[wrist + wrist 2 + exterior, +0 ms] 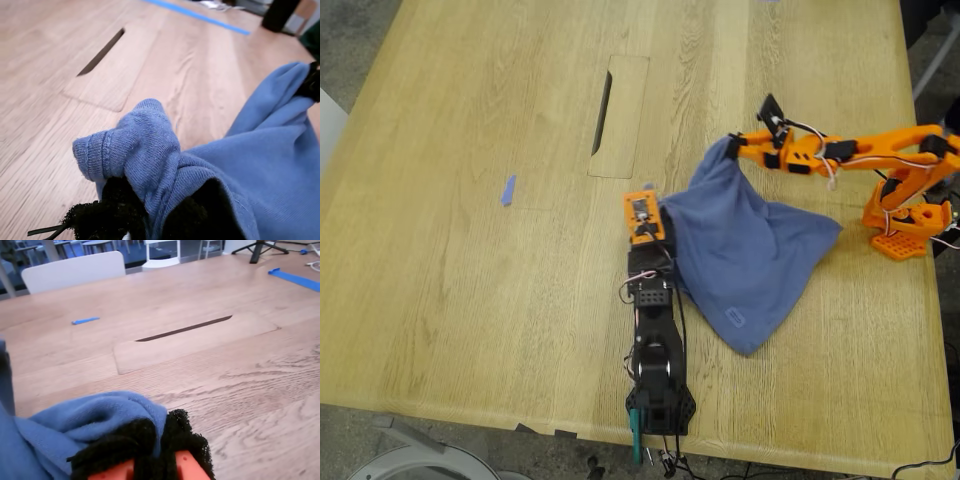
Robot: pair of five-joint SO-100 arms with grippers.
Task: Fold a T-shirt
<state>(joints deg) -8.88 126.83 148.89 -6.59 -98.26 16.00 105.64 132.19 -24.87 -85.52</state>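
The slate-blue T-shirt (750, 250) is bunched and lifted at two points, its lower end resting on the table at the exterior view's right of centre. My first gripper (667, 213), on the black arm reaching in from the near edge, is shut on a ribbed hem fold (130, 145); its black padded fingers (105, 212) show under the cloth. My second gripper (732, 148), on the orange arm from the exterior view's right, is shut on another bunch of the T-shirt (85, 415), with its padded fingers (185, 440) pinching it. Cloth stretches between the two grippers.
A wooden cable hatch with a dark slot (618, 115) lies beyond the shirt. A tiny blue scrap (507, 190) sits toward the exterior view's left. The orange arm's base (905, 225) stands near the table's edge at the exterior view's right. A white chair (75, 270) stands beyond the table.
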